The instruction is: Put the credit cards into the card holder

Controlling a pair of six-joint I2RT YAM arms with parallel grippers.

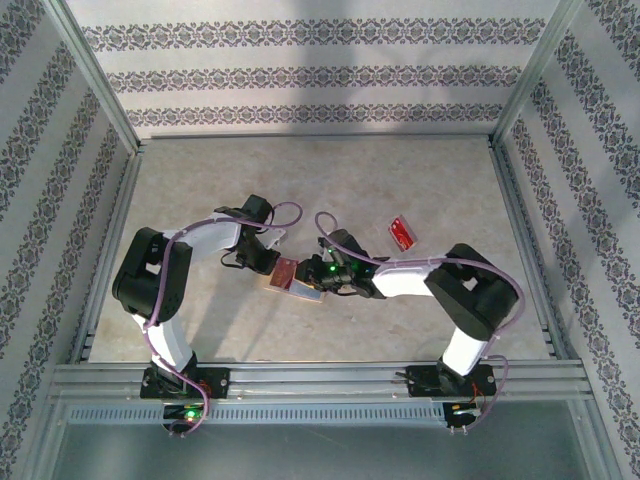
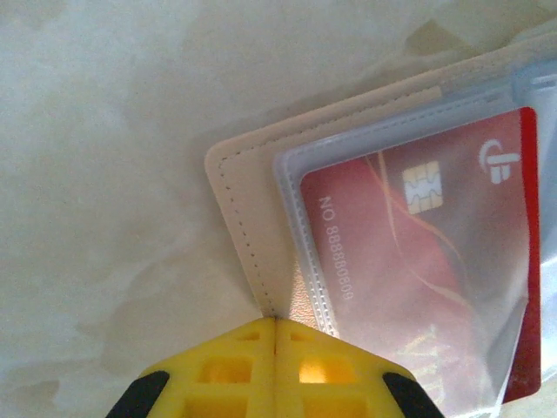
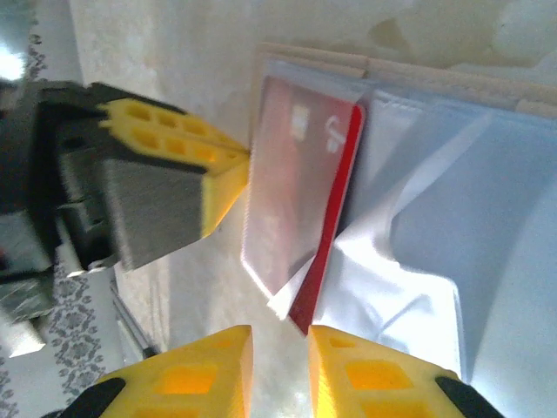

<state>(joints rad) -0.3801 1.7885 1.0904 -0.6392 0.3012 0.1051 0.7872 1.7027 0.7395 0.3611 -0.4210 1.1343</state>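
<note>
The tan card holder [image 1: 290, 277] lies open on the table between my two grippers. A red credit card [image 2: 418, 261] sits mostly inside its clear pocket, and one long edge [image 3: 335, 218] and a corner stick out. My left gripper [image 2: 275, 320] is shut, its tips pressed against the holder's tan stitched edge [image 2: 244, 192]. My right gripper [image 3: 280, 335] is slightly open, with the card's protruding corner just ahead of the gap and nothing between the fingers. A second red credit card [image 1: 402, 233] lies flat on the table to the right.
The holder's other clear pockets [image 3: 452, 200] spread out to the right, crumpled. The left gripper's yellow fingers [image 3: 222, 170] stand close beside the card in the right wrist view. Metal rails [image 1: 320, 378] run along the near edge, and patterned walls enclose the table.
</note>
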